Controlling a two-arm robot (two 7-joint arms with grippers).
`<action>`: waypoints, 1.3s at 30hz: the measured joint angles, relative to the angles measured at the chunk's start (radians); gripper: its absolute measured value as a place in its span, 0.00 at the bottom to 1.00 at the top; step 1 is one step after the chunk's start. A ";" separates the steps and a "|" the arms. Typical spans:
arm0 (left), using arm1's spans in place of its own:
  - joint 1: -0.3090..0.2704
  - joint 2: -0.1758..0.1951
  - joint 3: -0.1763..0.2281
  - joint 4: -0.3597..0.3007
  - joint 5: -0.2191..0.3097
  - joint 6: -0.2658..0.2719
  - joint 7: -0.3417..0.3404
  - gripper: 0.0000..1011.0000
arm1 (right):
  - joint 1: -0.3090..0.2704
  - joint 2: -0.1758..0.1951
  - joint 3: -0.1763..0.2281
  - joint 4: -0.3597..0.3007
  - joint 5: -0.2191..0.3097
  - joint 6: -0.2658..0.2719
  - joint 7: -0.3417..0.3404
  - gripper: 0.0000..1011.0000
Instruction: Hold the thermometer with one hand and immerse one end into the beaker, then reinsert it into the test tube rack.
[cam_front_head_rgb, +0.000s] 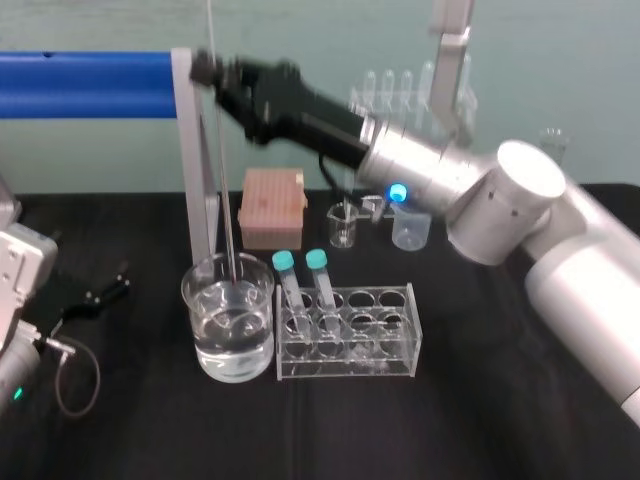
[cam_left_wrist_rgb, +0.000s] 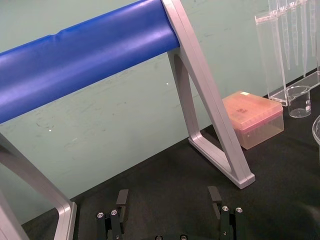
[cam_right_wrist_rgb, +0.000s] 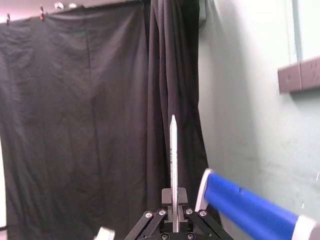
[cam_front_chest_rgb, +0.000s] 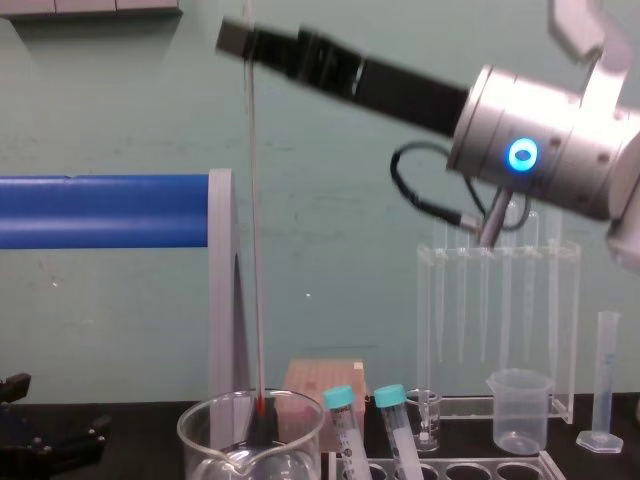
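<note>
Head view, left to right: first entry?
– Parked left tool (cam_left_wrist_rgb: 168, 201), low at the left over bare counter (cam_left_wrist_rgb: 165, 170); fingers apart, nothing between.

Next?
– Working right tool (cam_front_head_rgb: 207, 68), reaching across from the right, high above the beaker (cam_front_head_rgb: 188, 292); clamped on the thermometer (cam_front_head_rgb: 227, 190), high on the rod.

Position of the thermometer?
– Upright, lower end inside the beaker's rim. In the chest view, red tip (cam_front_chest_rgb: 260, 405) just below that rim. In the liquid or not: cannot tell.

Contents of the beaker?
– Clear liquid, part full.

To its right?
– Just beside it on the counter, the test tube rack (cam_front_head_rgb: 412, 300); two teal-capped tubes (cam_front_head_rgb: 285, 263) leaning in its left holes.

Behind those?
– Listed in order: pink tip box (cam_front_head_rgb: 270, 205), tiny glass beaker (cam_front_head_rgb: 343, 225), cloudy plastic beaker (cam_front_head_rgb: 411, 228).
</note>
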 joint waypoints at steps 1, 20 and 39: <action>0.000 0.000 0.000 0.000 0.000 0.000 0.000 1.00 | 0.000 -0.002 -0.004 0.010 -0.003 -0.002 0.006 0.06; 0.000 0.000 0.000 0.000 0.000 0.000 0.000 1.00 | 0.024 -0.107 -0.028 0.287 -0.063 -0.168 0.162 0.06; 0.000 0.000 0.000 0.000 0.000 0.000 0.000 1.00 | 0.037 -0.144 -0.022 0.393 -0.133 -0.181 0.187 0.06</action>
